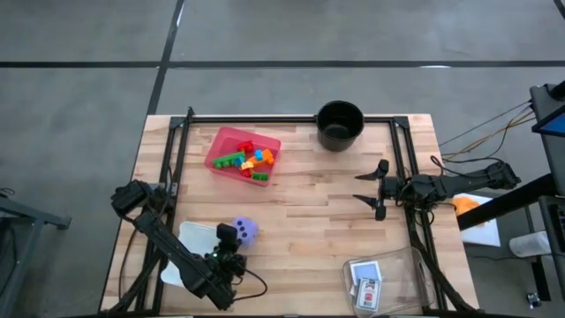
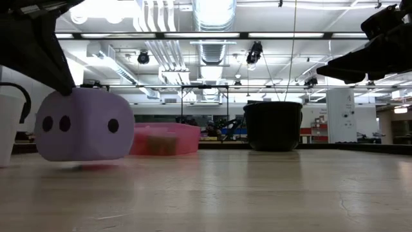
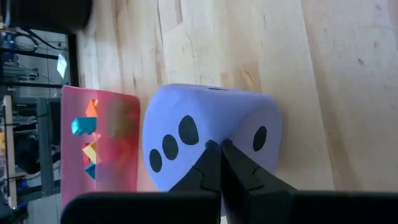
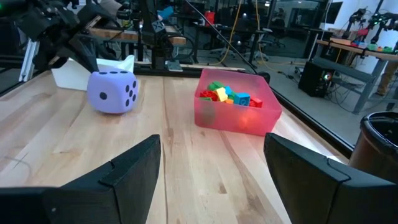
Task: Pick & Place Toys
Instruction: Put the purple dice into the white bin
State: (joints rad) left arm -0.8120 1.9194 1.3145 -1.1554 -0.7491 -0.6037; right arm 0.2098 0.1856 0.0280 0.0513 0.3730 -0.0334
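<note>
The purple die (image 1: 247,231) with dark dots is at the table's near left; it also shows in the low view (image 2: 84,125) and the right wrist view (image 4: 112,91). My left gripper (image 3: 219,145) is shut on it, coming from the near-left corner (image 1: 229,235). Small coloured bricks (image 1: 248,162) lie in the pink tray (image 1: 226,141) at the far left. Cards (image 1: 366,283) lie in a clear container (image 1: 408,265) at the near right. My right gripper (image 1: 376,188) waits open at the right edge, its fingers (image 4: 130,168) wide apart. My left gripper pinches the die at the rounded edge between two dotted faces (image 3: 214,140), its two fingertips (image 3: 205,163) closed together on the soft surface. The fingers slant down from the table's near-left side. The die sits tilted, its underside (image 2: 80,159) at the tabletop; whether it is lifted clear, I cannot tell.
A black round pot (image 1: 340,124) stands at the far edge, right of the tray. A white object (image 1: 192,240) lies just left of the die under my left arm. Bare wood (image 1: 309,221) spreads across the table's middle.
</note>
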